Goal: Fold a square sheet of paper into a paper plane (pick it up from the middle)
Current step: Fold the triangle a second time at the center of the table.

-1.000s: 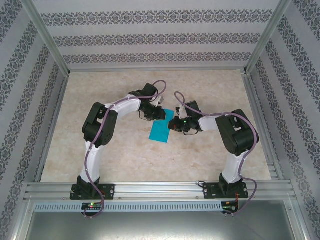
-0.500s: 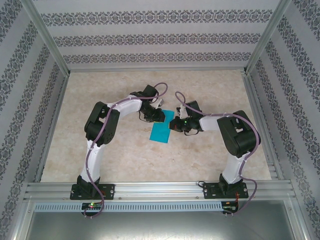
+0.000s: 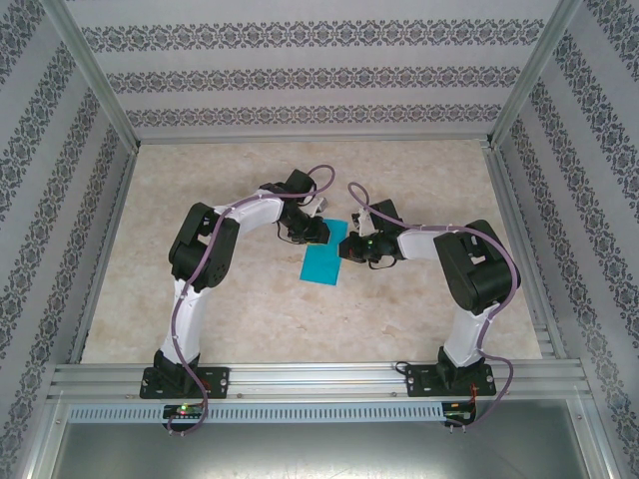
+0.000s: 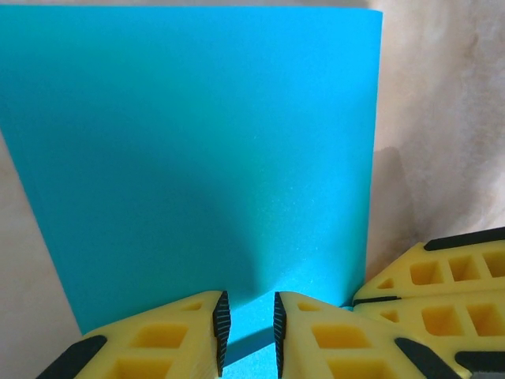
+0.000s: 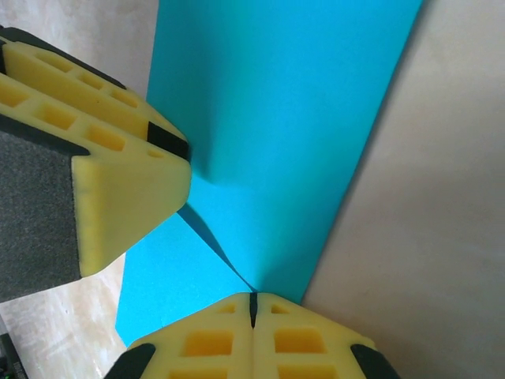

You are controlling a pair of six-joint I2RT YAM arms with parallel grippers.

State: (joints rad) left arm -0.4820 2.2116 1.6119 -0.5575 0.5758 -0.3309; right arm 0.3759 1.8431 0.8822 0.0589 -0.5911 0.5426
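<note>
Top view: the thin teal-blue sheet of paper (image 3: 321, 263) lies near the middle of the beige marbled desk (image 3: 230, 299), between your two arms. Both hands meet near its middle. Your left hand (image 3: 312, 230) is at the left edge and your right hand (image 3: 351, 246) is at the right edge.

Left wrist view: the left hand (image 4: 245, 325) sits low over one edge of the sheet (image 4: 189, 158). Its yellow fingers (image 4: 158, 339) stand a narrow gap apart, so it is slightly open, with teal showing in the gap. You cannot tell from here whether the tips press on the paper. The rest of the sheet runs away from them, smooth and uncreased.

Right wrist view: the right hand (image 5: 252, 306) is closed tight, fingertips flush. The upper layer of the sheet (image 5: 284, 118) narrows into the seam between them, so it is gripping the paper at its edge. A lower layer shows beneath, with a shadow line between the two. A finger of the left hand rests on the sheet just beside it.
</note>
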